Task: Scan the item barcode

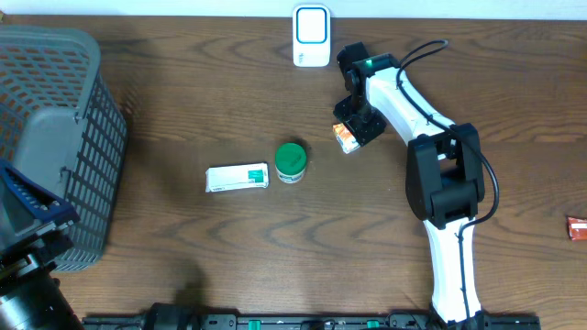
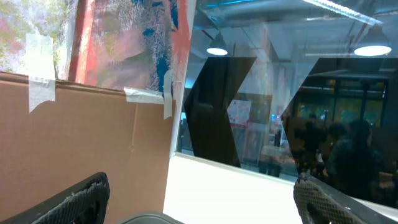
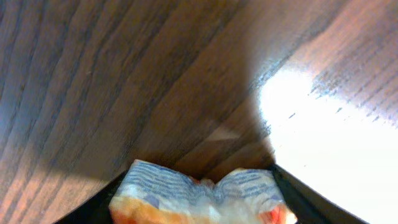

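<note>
Orange packet (image 3: 198,194), near the desk's far edge by the scanner (image 1: 311,35), sat pinched in my half-closed right tool (image 1: 351,133), so I judged pickup underway, next needing its barcode lifted scannerward.

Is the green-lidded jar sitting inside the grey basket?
No, the green-lidded jar stands on the table, beside the white box.

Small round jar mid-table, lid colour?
The small round jar's lid is green; overhead view shows it best.
</note>
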Tool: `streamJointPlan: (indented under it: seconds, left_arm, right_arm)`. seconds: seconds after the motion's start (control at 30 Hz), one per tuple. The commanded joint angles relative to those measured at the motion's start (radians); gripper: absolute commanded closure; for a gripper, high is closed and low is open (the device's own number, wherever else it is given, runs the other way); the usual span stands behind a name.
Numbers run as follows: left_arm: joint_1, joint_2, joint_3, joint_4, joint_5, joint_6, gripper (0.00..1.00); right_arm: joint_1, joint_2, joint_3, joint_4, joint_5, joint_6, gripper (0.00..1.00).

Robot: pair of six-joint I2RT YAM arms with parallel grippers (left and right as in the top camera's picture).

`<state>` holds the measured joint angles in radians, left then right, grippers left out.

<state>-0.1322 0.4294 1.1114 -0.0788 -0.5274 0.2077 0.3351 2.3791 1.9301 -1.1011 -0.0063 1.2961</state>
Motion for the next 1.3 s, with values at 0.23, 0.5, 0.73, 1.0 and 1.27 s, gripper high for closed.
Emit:
streamJointPlan:
  seconds: [0.23,0.5,0.73,1.0,1.27]
  left_arm:
    - [0.005,-0.003,0.012,0.004,-0.008,0.009,0.05]
    - [0.005,-0.003,0.012,0.004,-0.008,0.009,0.05]
    - [0.005,-0.003,0.012,0.004,-0.008,0.009,0.05]
    - [0.005,-0.003,0.012,0.003,-0.008,0.009,0.05]
    - [0.005,-0.003,0.012,0.004,-0.008,0.009,0.05]
  right_arm:
    - [0.000,0.010,0.100,-0.055,0.070,-0.206,0.55]
    - [0.017,-0.106,0.299,-0.052,0.084,-0.639,0.54]
    - [0.068,-0.123,0.322,0.173,0.206,-0.940,0.53]
    - [0.115,-0.041,0.319,0.520,0.288,-1.058,0.54]
    - [0.116,0.032,0.318,0.843,0.306,-1.090,0.53]
